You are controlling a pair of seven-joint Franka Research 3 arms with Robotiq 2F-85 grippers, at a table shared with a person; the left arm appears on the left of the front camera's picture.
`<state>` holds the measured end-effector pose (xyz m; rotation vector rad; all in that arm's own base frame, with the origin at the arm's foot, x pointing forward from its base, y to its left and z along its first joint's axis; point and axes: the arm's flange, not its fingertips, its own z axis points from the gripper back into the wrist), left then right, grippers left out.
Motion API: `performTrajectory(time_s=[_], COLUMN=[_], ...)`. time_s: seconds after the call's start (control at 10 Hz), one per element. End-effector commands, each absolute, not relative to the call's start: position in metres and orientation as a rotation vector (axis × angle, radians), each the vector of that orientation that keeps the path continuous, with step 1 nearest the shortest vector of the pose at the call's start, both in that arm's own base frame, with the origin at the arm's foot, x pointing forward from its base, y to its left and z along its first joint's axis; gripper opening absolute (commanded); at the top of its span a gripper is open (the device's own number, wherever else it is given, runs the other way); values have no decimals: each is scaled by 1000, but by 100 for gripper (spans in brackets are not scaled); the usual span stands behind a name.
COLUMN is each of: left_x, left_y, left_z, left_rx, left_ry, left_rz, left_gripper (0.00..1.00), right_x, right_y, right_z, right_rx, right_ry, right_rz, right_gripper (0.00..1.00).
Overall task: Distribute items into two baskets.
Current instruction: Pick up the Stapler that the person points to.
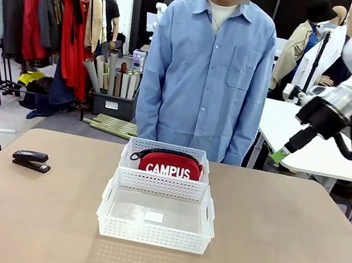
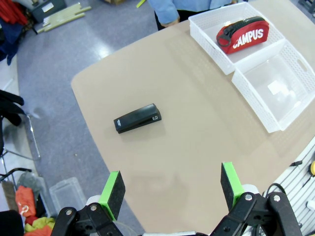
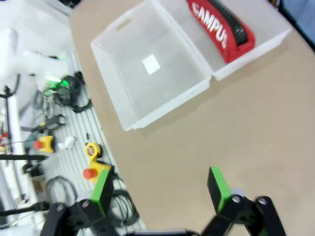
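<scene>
Left wrist view — stapler (image 2: 138, 118) on table (image 2: 197, 128)

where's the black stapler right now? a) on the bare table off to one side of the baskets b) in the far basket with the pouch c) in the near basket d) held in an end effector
a: the stapler lies on the table, well apart from the near basket and from the far basket, which holds the red pouch.
</scene>
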<state>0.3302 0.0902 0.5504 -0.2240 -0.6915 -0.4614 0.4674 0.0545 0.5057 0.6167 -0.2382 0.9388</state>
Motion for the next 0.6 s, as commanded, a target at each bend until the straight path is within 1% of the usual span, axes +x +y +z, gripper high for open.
performTrajectory(time_s=[0.0,0.3,0.5], left_x=[330,330,330], left_y=[91,91,91], left_z=[550,550,550], left_rx=[-221,-221,-221], left_ry=[-690,-690,-690], left_rz=[-461,-461,-461], left_gripper=[100,100,100], right_x=[434,384,371], right_y=[39,3,-22], right_z=[501,491,483], right_rx=[651,648,676], right_ry=[-314,-422,-482], right_rz=[932,849,808], right_gripper=[100,100,100])
